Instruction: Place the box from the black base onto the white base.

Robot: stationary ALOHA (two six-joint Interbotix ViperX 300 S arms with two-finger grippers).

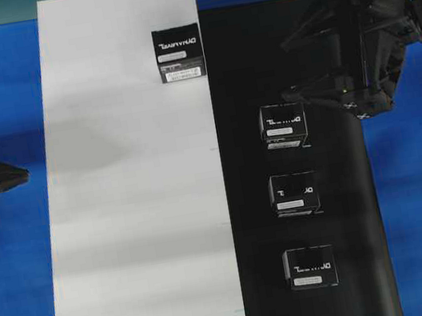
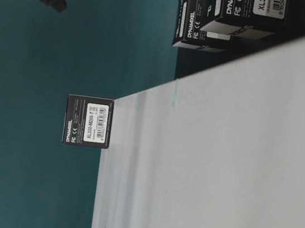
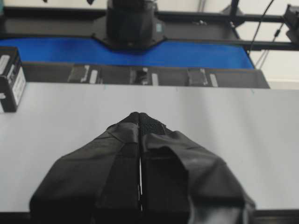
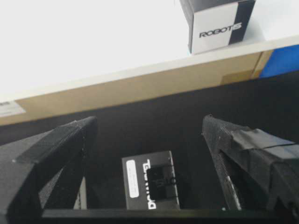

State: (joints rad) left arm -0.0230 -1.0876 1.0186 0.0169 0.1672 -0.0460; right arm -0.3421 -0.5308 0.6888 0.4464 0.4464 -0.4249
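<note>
One box (image 1: 178, 53) is already sitting on the white sheet (image 1: 132, 220), three are still waiting on the black sheet (image 1: 349, 208). The right gripper (image 1: 317, 67) is hovering over the nearest box (image 1: 283, 125), jaws wide open, holding nothing. The left gripper (image 3: 140, 122) is resting pinched together, empty.

In your overhead view, the white base (image 1: 124, 221) lies left of the black base (image 1: 345, 184), edges touching. One box (image 1: 178, 53) sits on the white base at upper right; three boxes (image 1: 283, 125) (image 1: 294, 194) (image 1: 310, 266) line the black base.
</note>
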